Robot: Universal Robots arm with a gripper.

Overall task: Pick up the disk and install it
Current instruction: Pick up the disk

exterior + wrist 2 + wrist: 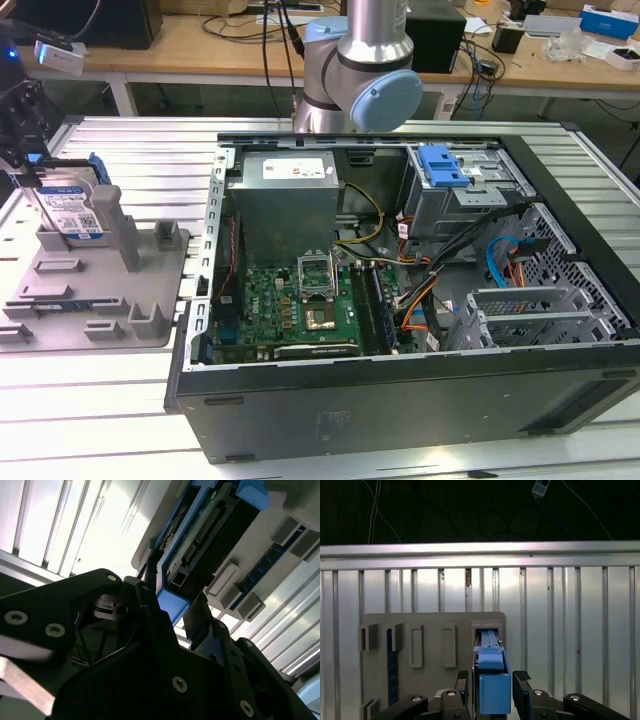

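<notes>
Blue-framed silver disk (78, 215) stands upright in grey fixture tray (150, 320) on the bench (100, 400), straddled by pincer (491, 676); clamped or released: cannot tell. White-blue label, print unreadable.

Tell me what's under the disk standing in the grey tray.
The silver hard drive in its blue carrier bracket stands on edge in the grey plastic fixture tray; the slot floor beneath is hidden.

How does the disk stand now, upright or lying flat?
Upright: in the exterior view the disk stands on edge in the grey fixture tray.
</notes>
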